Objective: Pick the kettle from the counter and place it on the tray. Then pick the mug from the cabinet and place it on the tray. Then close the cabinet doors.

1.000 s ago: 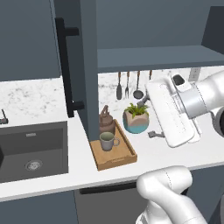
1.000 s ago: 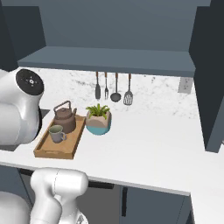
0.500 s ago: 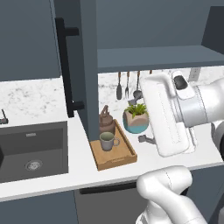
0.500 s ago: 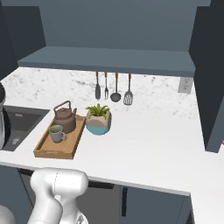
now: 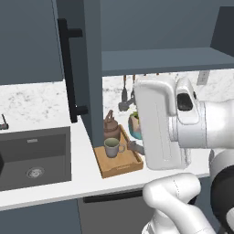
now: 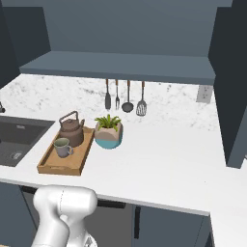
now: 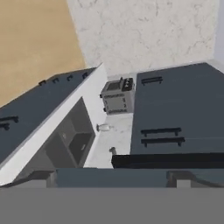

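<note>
Where my forearm crosses the left base view, it hides a bit of the tray's [image 5: 118,165] right rim and most of the plant pot [image 6: 108,136]; the right base view shows both whole. The tray lies near the counter's [image 6: 164,159] front edge beside the sink [image 6: 17,140], long axis front-to-back, kettle [image 6: 71,130] at its rear end, mug [image 6: 62,147] before it, handle rightward. My pincer's fingertips [image 7: 43,177] stand spread and empty.

Change since the earlier frames: the white arm [image 5: 164,123] is swinging leftward in the left base view — now overlapping the plant pot [image 5: 134,125] and nearing the tray [image 5: 119,168] — and is withdrawing from the right base view's left edge.
</note>
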Motion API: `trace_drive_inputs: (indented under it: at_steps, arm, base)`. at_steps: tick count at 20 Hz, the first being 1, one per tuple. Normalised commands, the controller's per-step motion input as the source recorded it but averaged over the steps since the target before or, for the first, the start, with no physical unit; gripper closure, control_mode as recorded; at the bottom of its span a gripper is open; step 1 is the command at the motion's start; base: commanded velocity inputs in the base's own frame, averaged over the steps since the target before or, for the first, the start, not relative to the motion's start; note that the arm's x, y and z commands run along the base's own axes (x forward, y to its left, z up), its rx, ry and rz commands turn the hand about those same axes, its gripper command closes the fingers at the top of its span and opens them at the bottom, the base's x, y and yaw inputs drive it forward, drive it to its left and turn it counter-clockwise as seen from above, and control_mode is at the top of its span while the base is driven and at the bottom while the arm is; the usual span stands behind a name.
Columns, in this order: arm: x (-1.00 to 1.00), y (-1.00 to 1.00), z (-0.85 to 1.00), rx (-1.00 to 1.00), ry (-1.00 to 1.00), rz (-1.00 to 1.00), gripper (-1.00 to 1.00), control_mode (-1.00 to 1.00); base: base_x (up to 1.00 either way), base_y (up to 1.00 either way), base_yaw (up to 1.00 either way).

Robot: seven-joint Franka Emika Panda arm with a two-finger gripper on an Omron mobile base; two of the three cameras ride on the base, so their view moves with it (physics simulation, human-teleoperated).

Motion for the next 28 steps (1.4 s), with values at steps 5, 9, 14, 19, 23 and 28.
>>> trace_drive_inputs:
  at_steps: [5,9,14,19,23,28]
  arm:
    - [-0.28,0.36,0.33,-0.05,-0.35,0.02,-1.0,-1.0]
    - [-0.3,0.34,0.23,-0.02,-0.25,0.0,-1.0,-1.0]
    - [-0.05,0.52,0.06,-0.08,-0.08,-0.01,-1.0,-1.0]
    - [0.22,0.63,0.0,-0.03,0.01,-0.08,-1.0,-1.0]
    - [0.53,0.5,0.0,0.0,0.01,-0.02,-1.0,-1.0]
    - [0.65,0.24,-0.01,0.0,0.04,-0.02,-1.0,-1.0]
  base:
    - [0.0,0.0,0.0]
    - [0.0,0.0,0.0]
    - [0.0,0.0,0.0]
    - [0.0,0.0,0.0]
    - [0.0,0.0,0.0]
    - [0.0,0.0,0.0]
